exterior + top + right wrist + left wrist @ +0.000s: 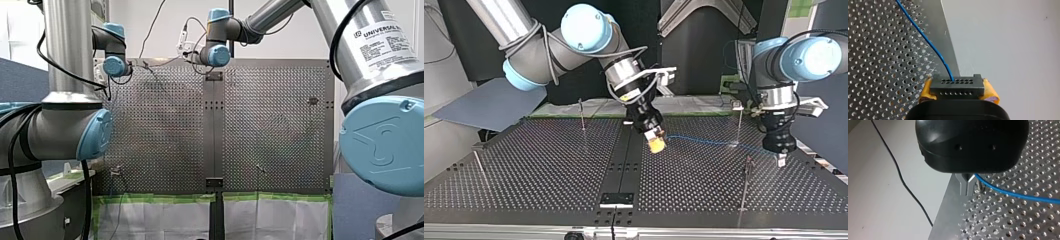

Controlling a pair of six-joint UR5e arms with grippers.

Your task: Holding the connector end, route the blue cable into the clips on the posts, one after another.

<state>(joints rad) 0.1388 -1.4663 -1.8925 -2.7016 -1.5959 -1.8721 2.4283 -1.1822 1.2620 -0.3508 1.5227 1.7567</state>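
Blue cable [923,35] (yellow pads [926,90])

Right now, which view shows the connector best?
Right wrist view: the connector sits close up between the yellow pads, cable entering it. Top view shows only the pads around it; front view too far; left wrist shows only cable.

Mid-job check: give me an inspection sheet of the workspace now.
Surface: perforated table, metal.
Job's things: blue cable runs low over the table, in no clip that I can see; posts upright.
Clutter: nothing seen.
Grippers: right gripper, jaws shut on the connector, yellow pads; left gripper at the cable's other end.
Cables: black cord off the table's edge.
Surroundings: white sheet with green tape.
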